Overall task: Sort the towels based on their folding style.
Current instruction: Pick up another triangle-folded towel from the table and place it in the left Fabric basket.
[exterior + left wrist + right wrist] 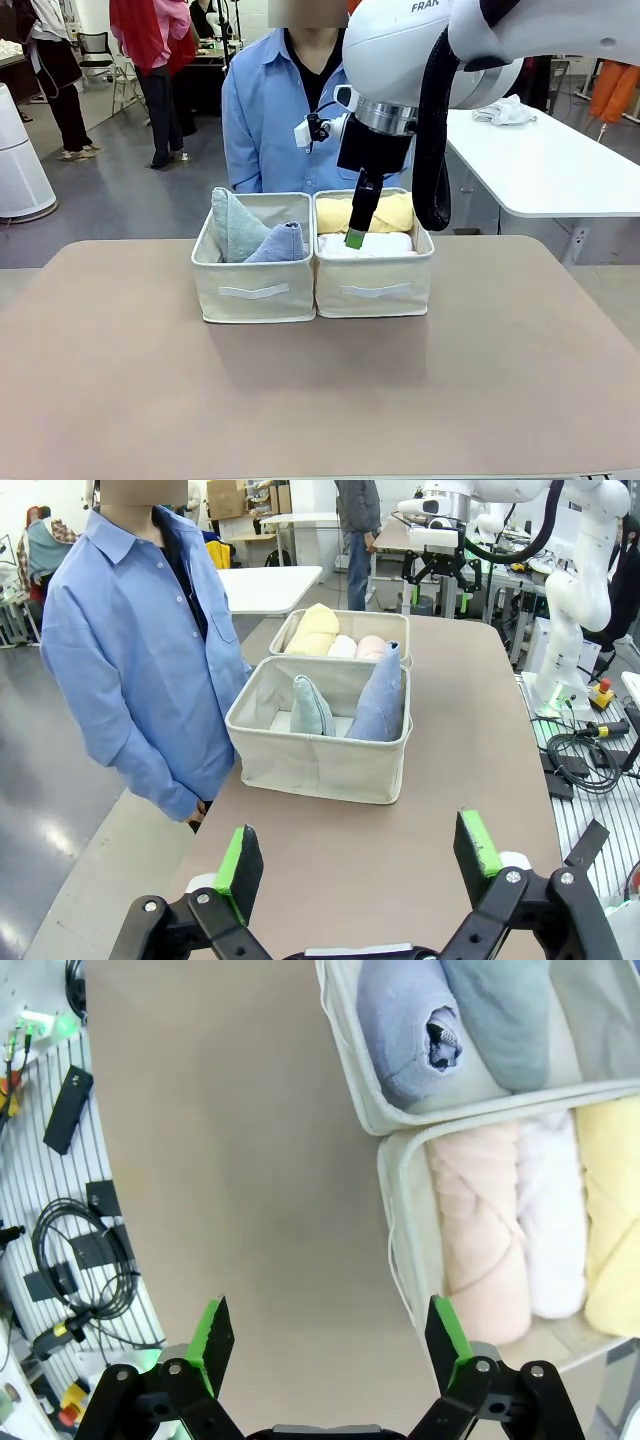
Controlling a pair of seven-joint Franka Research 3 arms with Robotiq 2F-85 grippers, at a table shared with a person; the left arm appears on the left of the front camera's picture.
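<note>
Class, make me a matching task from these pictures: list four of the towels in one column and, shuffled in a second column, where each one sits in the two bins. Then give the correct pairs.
Column A
1. yellow towel
2. white towel
3. pink towel
4. light blue towel

Column B
a. middle of the three-roll bin
b. in the other bin, beside the grey-green towel
c. roll on the side nearest the person
d. roll along the bin's front wall, on the robot's side

Pairs: 1-c, 2-a, 3-d, 4-b

left pincer (358, 865) open, empty | cone towels (350, 702) in near bin (318, 765)
</note>
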